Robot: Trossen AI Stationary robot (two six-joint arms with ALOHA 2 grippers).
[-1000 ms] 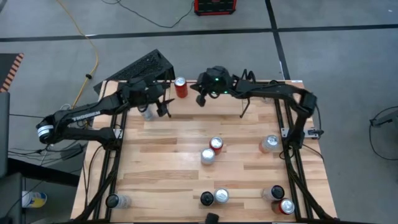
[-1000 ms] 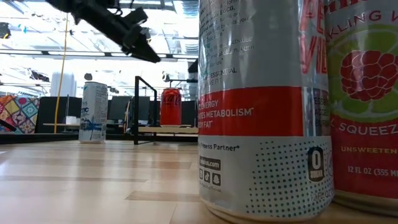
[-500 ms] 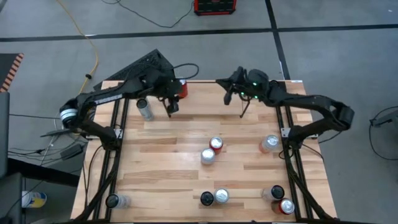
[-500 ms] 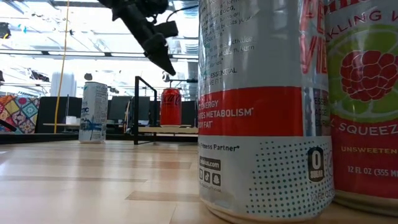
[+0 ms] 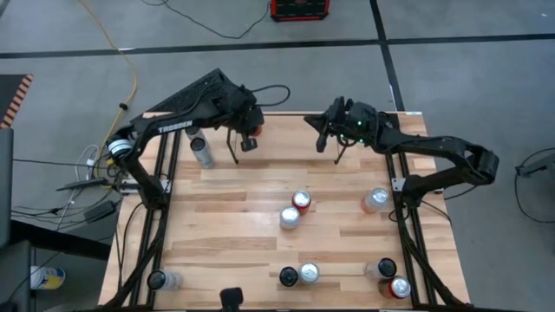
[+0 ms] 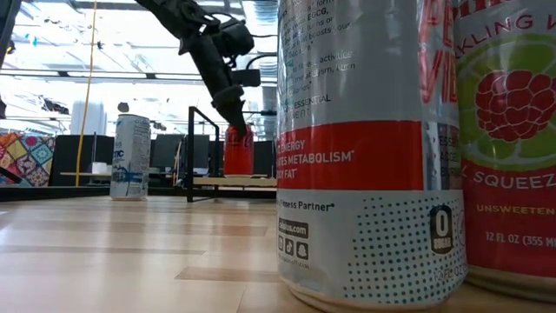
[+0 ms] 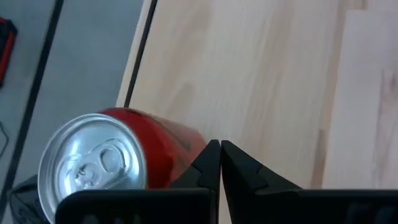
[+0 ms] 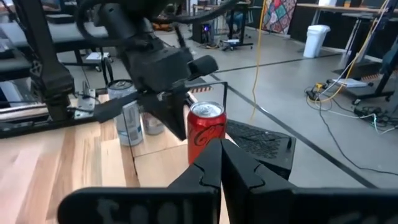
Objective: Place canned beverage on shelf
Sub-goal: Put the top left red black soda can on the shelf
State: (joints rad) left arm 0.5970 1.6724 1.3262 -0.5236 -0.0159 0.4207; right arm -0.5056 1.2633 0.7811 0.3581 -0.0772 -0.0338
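A red can (image 5: 257, 127) (image 6: 238, 152) (image 7: 124, 162) (image 8: 206, 127) stands upright on the shelf (image 6: 190, 148) (image 8: 224, 99), next to its left looped bracket (image 5: 233, 152) at the table's far edge. My left gripper (image 5: 247, 144) (image 6: 236, 122) (image 7: 219, 163) is shut, pointing down right beside the can's upper wall. My right gripper (image 5: 320, 137) (image 8: 219, 149) is shut and hangs in the air to the right, facing the can. A silver can (image 5: 202, 152) (image 6: 132, 156) (image 8: 129, 118) stands left of the shelf. My left gripper's shut fingers (image 7: 208, 163) reach down from above alongside the red can's side wall (image 7: 180, 146), near its top rim. Whether they touch the wall, I cannot tell. The can stands upright on the shelf.
Several more cans stand mid-table (image 5: 295, 208) (image 5: 375, 201) and along the near edge (image 5: 299, 275) (image 5: 390, 279) (image 5: 160, 280); two of them (image 6: 365, 148) (image 6: 508, 139) fill the low view. Black rail frames (image 5: 160, 217) (image 5: 403, 225) run down both sides. A black mesh piece (image 5: 198, 91) lies beyond the far-left corner.
My left gripper has gone toward the table's right edge, away from the silver can, and down beside the red can. My right gripper has drawn back toward the right edge, away from the red can. Both cans have stayed in place.
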